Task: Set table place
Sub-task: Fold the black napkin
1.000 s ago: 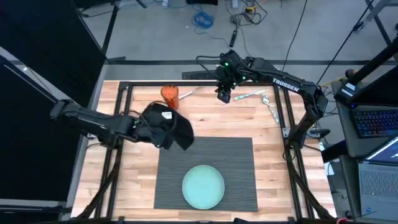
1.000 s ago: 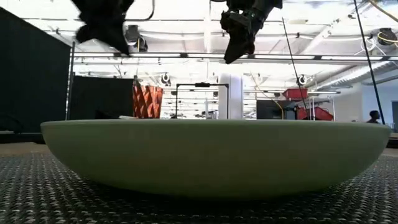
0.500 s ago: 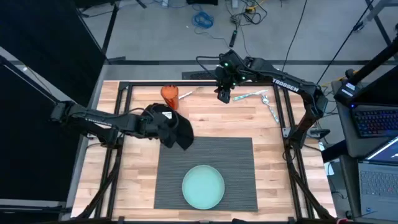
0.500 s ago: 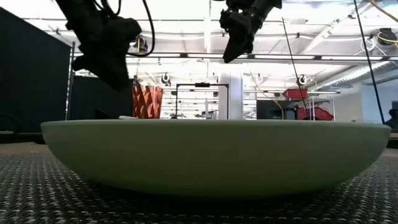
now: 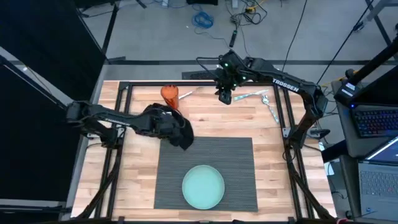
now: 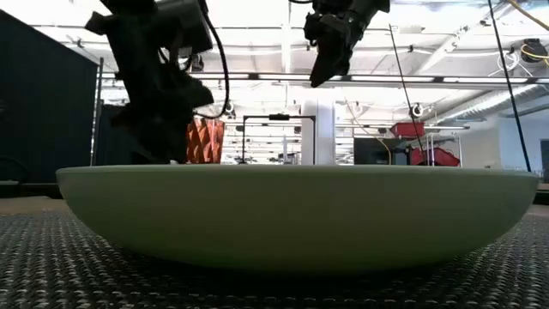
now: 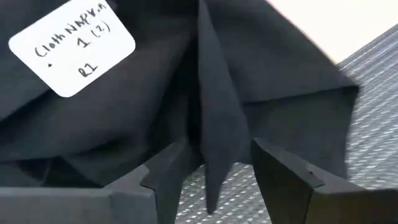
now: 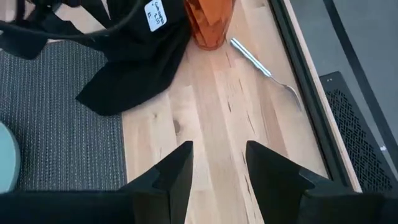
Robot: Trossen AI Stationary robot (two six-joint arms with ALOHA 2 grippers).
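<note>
Napkin [image 5: 176, 127] placing looks like the step in hand: left gripper [image 7: 214, 171] is open around a fold of the black cloth at the far-left corner of the placemat [image 5: 239, 168] on the table [image 5: 127, 186], so closing on it comes next, while right gripper [image 8: 217, 165] hovers open.

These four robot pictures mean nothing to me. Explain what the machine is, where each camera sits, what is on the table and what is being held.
It is a two-armed robot at a wooden table. One camera looks down from above, one sits at table height behind the plate, and one rides on each wrist.

On the table lie a grey ribbed placemat with a pale teal plate on it, an orange cup and cutlery at the far side.

The left hand is open just over a black cloth napkin with a white label, which lies on the table and the placemat's far left corner. The right hand hangs open and empty above bare wood near a fork.
</note>
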